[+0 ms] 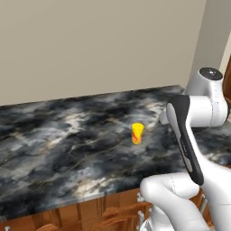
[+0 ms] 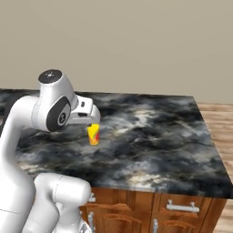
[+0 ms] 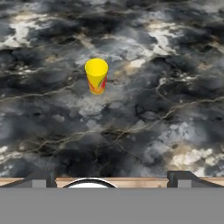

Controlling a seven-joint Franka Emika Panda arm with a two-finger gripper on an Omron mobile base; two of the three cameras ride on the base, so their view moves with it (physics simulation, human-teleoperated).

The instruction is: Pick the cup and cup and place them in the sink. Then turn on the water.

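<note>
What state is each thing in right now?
Yellow cup: upright on the counter, mouth up, free of the gripper.
Gripper: jaws open, holding nothing, back from the cup.
Cabinet drawers: shut.

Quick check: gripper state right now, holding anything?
Gripper: open, holding nothing; the yellow cup stands upright on the marble counter ahead, untouched.
</note>
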